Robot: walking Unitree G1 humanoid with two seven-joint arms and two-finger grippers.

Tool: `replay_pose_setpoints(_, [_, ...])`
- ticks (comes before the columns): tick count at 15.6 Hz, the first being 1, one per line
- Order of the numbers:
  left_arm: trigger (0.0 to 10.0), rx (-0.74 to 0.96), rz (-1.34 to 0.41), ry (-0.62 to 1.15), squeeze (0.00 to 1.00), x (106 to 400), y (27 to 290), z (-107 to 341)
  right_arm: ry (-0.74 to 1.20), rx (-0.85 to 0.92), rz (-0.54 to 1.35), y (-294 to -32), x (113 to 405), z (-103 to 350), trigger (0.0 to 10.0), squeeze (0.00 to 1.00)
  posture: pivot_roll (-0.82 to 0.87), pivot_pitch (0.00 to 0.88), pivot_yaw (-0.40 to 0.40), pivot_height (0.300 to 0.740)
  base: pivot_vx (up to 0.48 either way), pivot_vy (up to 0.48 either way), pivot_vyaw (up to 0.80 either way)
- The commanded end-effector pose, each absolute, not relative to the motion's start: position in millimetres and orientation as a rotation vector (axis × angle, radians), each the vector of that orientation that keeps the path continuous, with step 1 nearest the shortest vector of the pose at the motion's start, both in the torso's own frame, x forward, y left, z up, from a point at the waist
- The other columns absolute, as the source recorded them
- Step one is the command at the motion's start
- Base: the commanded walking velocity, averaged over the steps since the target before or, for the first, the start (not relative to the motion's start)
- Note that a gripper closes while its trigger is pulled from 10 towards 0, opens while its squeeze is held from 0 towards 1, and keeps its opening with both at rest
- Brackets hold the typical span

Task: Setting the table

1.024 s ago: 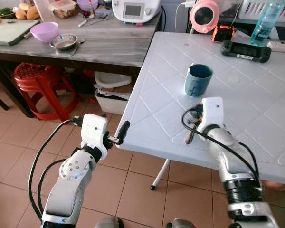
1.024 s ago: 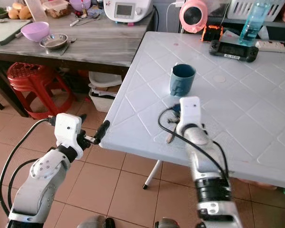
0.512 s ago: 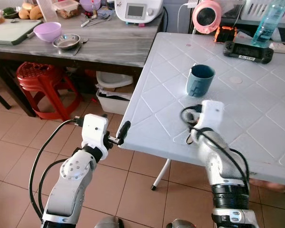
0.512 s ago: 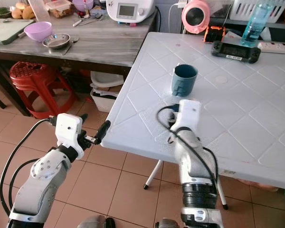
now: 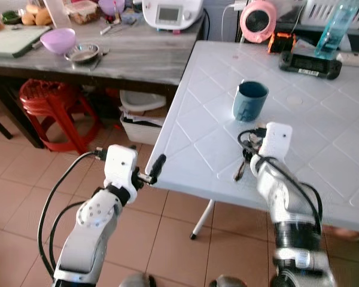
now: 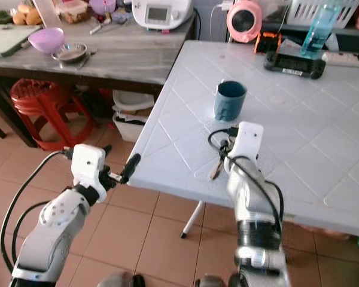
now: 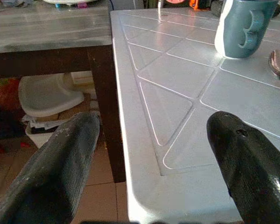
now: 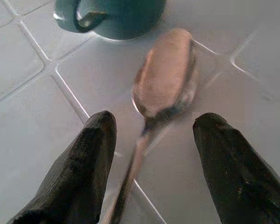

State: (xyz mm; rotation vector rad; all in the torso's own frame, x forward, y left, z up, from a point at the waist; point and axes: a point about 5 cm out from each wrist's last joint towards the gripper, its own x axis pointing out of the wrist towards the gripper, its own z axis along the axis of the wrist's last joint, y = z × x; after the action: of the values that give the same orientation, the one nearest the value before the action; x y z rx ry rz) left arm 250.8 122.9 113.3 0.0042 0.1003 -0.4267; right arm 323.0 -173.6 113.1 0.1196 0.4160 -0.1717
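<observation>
Right wrist view shows a metal spoon (image 8: 164, 79) lying on the white table (image 8: 28, 116), its bowl pointing toward a teal mug (image 8: 113, 16) just beyond it; the right gripper (image 8: 151, 172) has its two black fingers spread, one on each side of the handle, with a gap between each finger and the spoon. In the left eye view the right gripper (image 5: 249, 146) is over the near part of the white table, just near of the teal mug (image 5: 249, 100), and the spoon (image 5: 240, 169) runs back toward the near edge beneath the wrist. The left gripper (image 5: 154, 168) sits at the table's near left corner, its fingers (image 7: 60, 163) spread wide and holding nothing, one out past the table's left edge and the other over its top. Far across the table lie a black handheld console (image 5: 309, 63), a clear blue bottle (image 5: 334, 30) and a pink round appliance (image 5: 258, 20). To the left, a grey wooden counter (image 5: 137, 54) carries a purple bowl (image 5: 58, 40) and a steel bowl (image 5: 81, 53), with a red stool (image 5: 51, 104) under it.
</observation>
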Motion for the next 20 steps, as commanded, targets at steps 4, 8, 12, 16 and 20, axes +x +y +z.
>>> replay_pose_setpoints(4, [10.0,0.018,-0.436,0.104,0.00,250,124,114,0.517,0.177,-0.078,-164,330,105,1.2,0.00,0.01,0.011,0.058,0.740,0.000,0.000,0.00])
replay_pose_setpoints(8, [10.0,0.020,-0.444,0.105,0.00,249,123,114,0.598,0.187,-0.074,-161,324,93,0.0,0.00,0.01,0.014,0.058,0.740,0.000,0.000,0.00])
replay_pose_setpoints(12, [10.0,0.019,-0.450,0.108,0.00,249,122,113,0.648,0.210,-0.079,-164,316,84,0.0,0.00,0.01,0.016,0.059,0.740,0.000,0.000,0.00])
replay_pose_setpoints(16, [10.0,0.023,-0.454,0.105,0.00,251,121,113,0.677,0.196,-0.054,-164,309,79,0.0,0.00,0.00,0.019,0.058,0.740,0.000,0.000,0.00])
replay_pose_setpoints(20, [10.0,0.027,-0.457,0.101,0.00,252,120,113,0.695,0.165,-0.033,-160,298,73,0.0,0.00,0.00,0.015,0.058,0.740,0.000,0.000,0.00])
